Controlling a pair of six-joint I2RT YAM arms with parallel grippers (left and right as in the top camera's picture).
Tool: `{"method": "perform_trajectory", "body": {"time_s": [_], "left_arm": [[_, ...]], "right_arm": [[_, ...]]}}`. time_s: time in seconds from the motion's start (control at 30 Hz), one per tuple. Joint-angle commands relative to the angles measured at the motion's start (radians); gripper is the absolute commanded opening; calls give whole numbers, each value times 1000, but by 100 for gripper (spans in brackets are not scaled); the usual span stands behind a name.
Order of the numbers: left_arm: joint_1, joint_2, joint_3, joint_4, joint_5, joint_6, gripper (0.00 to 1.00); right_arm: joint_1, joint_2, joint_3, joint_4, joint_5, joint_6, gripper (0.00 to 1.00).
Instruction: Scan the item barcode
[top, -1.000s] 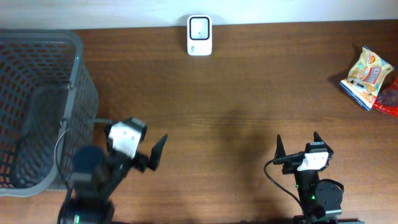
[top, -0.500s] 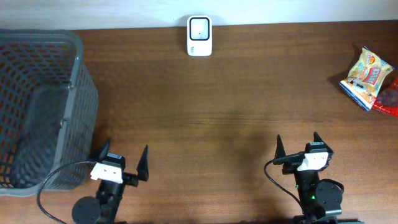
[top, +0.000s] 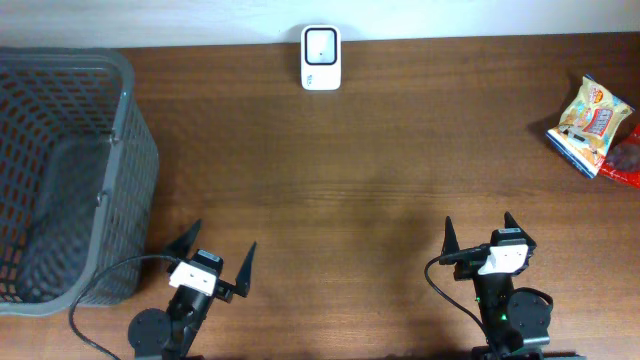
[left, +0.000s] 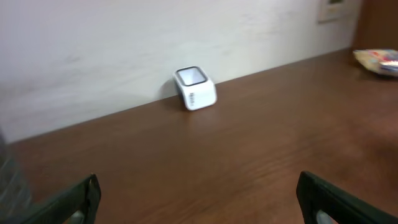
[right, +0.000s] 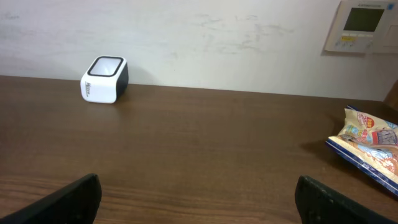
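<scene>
Snack bag lies at the table's right edge. The right claw and left claw gape empty, and a careless grab may push the bag off.

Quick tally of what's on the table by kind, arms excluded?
mesh basket: 1
barcode scanner: 1
snack packets: 2, a yellow bag and a red packet cut off by the frame edge
Total: 4
</scene>
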Motion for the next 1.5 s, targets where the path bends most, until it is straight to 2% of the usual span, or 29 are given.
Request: {"method": "perform_trajectory", "body": {"time_s": [0.0, 0.27, 0.37, 0.43, 0.57, 0.67, 1.47], "left_arm": [[-38, -6, -11, 5, 90, 88, 99], [-174, -6, -11, 0, 23, 84, 99], [-129, -6, -11, -10, -227, -83, 99], [-86, -6, -11, -19, -328, -83, 99], [6, -6, -11, -29, -388, -84, 99], [10, -6, -11, -34, -474, -163, 99], [-3, -6, -12, -34, -449, -158, 99]], "right_arm": [[-6, -7, -9, -3, 2, -2, 98], [-6, -7, -9, -3, 2, -2, 98], [-6, -7, -9, -3, 2, -2, 98], [-6, -7, -9, -3, 2, -2, 99], [-6, -7, -9, -3, 2, -2, 98], [-6, -6, -9, -3, 2, -2, 98], [-6, -6, -9, -3, 2, -2, 98]]}}
